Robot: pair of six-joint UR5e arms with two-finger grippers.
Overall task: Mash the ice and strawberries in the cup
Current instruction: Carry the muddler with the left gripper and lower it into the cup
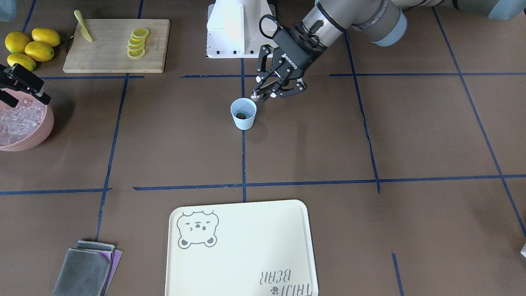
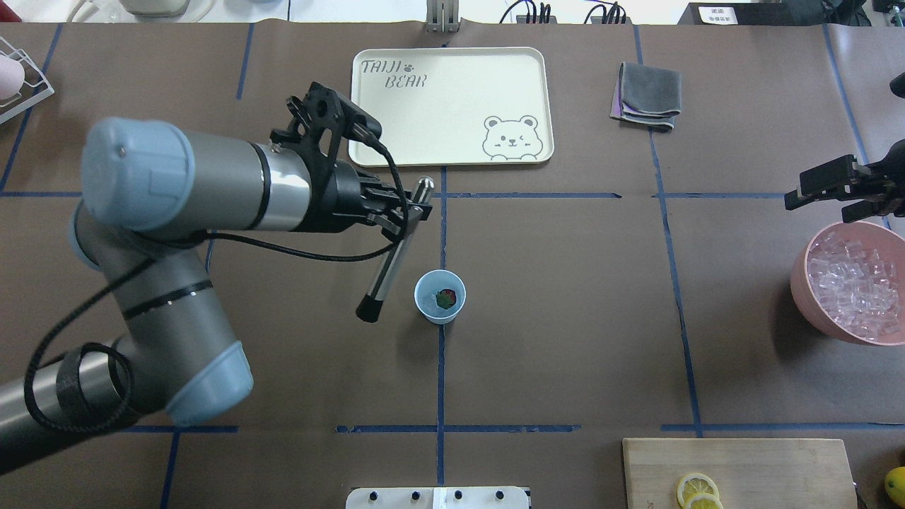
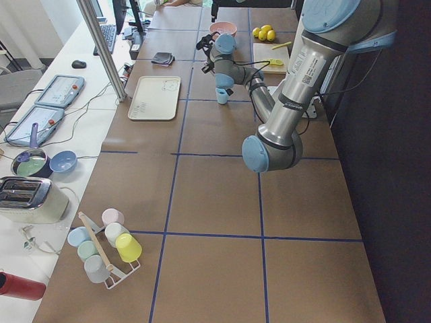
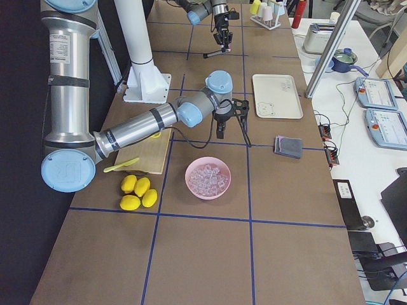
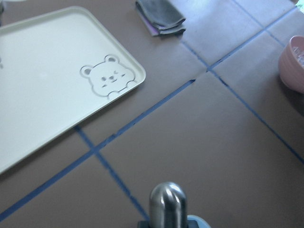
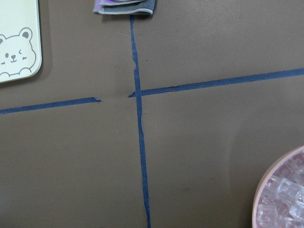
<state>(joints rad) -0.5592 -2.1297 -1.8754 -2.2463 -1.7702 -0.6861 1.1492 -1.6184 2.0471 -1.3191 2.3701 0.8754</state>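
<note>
**Sam:** Why does the left claw (image 2: 413, 211) squeeze that stick?

**Ben:** It grips the metal masher (image 2: 389, 261). I think it wants to squash things in the cup (image 2: 423, 305). The masher is tilted. It is just left of the cup, not inside it.

**Sam:** Why is the cup alone on the desk (image 2: 565, 353)?

**Ben:** It stands up straight with its mouth free, so the masher can go in. The strawberry (image 2: 445, 297) lies at its bottom.

**Sam:** Is there ice in it?

**Ben:** I cannot see any. The ice (image 2: 848, 279) is piled in the pink bowl (image 2: 799, 297), far to the right of the cup. The right claw (image 2: 824, 201) hangs there too, far from the cup. Its fingers are spread and hold nothing.
</note>
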